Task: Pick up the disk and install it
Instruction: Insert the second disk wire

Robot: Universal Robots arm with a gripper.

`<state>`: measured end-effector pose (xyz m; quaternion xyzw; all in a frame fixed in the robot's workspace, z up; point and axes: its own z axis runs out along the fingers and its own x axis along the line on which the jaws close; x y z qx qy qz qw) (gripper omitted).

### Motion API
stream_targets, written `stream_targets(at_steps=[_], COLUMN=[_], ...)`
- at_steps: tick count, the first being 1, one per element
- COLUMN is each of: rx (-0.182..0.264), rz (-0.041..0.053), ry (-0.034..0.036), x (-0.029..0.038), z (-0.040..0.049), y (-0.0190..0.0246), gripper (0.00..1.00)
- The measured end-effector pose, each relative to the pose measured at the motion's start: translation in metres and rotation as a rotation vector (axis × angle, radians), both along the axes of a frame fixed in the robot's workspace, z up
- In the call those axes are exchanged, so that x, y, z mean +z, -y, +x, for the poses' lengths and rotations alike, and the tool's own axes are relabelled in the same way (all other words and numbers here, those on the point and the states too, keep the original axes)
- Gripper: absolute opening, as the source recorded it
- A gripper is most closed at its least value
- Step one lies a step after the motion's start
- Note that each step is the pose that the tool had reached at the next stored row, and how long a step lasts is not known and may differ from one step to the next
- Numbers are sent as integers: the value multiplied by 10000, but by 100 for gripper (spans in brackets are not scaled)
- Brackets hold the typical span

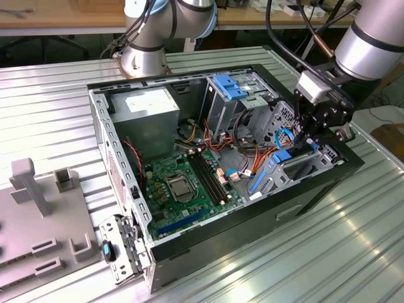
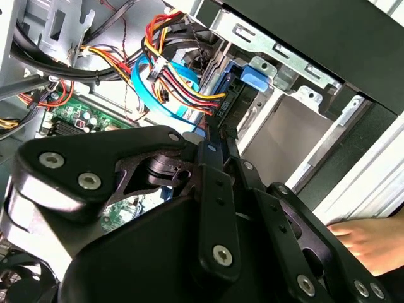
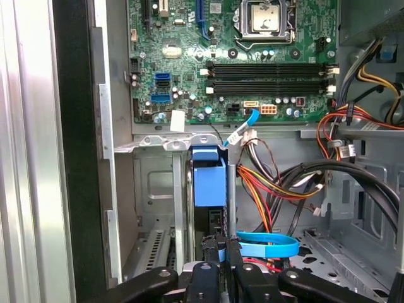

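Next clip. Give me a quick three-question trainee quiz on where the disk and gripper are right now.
1. True or false: the disk lies flat on the table outside the computer case.
2. The gripper is closed on: A) the disk B) a blue cable C) the motherboard.
3. Fill in: in the exterior view, the gripper is at the case's ___ end (that view's left or right).
Key: 1 false, it stands on edge inside the case; 2 A; 3 right.
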<state>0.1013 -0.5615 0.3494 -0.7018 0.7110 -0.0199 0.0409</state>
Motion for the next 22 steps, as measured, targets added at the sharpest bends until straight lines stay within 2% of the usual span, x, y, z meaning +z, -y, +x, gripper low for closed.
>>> stream_targets(at_steps=[3,22], rx=[139,237], rz=[0,0], ry=[0,0], x=[-2,-32], z=[0,15], y=[0,0], gripper=[16,16])
